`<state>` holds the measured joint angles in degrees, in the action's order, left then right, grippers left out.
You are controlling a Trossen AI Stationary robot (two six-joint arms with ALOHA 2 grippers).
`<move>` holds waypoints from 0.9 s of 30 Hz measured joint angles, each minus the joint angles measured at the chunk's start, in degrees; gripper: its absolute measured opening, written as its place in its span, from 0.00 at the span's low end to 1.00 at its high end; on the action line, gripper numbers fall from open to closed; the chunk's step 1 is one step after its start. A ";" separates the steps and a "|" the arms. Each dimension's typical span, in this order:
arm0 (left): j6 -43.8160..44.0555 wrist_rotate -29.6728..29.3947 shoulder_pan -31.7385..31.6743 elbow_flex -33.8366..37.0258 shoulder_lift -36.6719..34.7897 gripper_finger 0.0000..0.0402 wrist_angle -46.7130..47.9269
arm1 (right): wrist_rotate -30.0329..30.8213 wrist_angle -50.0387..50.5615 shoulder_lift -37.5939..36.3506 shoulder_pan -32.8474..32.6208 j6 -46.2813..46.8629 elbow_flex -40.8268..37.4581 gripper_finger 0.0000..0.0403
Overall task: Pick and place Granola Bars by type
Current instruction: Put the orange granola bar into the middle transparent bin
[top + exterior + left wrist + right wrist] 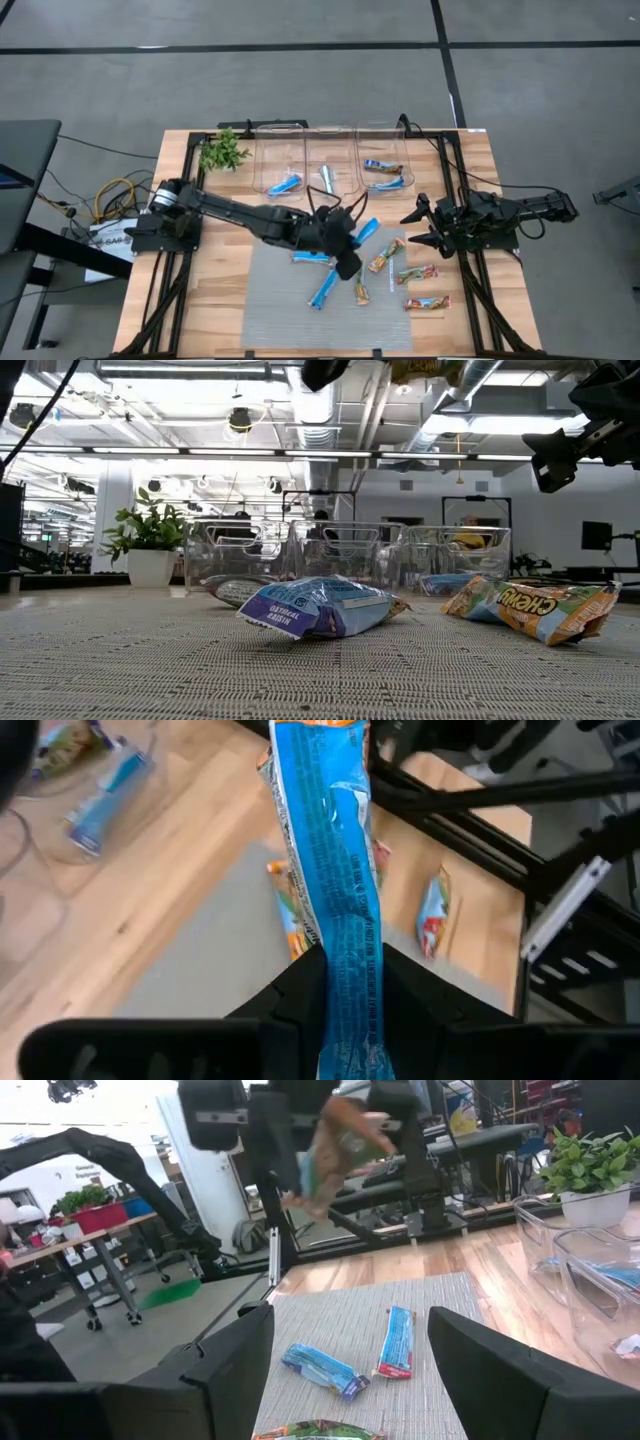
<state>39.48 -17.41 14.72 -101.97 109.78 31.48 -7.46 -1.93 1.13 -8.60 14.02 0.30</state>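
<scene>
High view shows the left gripper [345, 240] over the mat [270, 300], lifted, its fingers clamped on a blue bar [335, 900] that sticks out ahead of them. Other bars lie loose on the mat, blue [323, 289] and tan [427, 302]; three clear bins [330, 150] stand at the far edge, with blue bars in the left [285, 184] and right ones. The right gripper [425, 225] waits with fingers spread wide at the mat's right side. I judge the step as mid-carry: next, swing the bar toward the far bins and release it with its own type.
</scene>
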 joint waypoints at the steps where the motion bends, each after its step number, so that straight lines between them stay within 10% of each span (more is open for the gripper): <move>1: 0.00 0.00 -0.47 -0.01 0.00 0.19 0.09 | 0.00 -0.02 0.00 0.00 0.00 0.00 0.65; 27: -7.62 1.72 -33.79 -0.01 0.00 0.19 5.16 | 0.00 0.00 0.00 0.00 0.00 0.00 0.65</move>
<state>31.86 -15.68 -19.07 -101.97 109.78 36.64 -7.46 -1.93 1.13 -8.60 14.02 0.30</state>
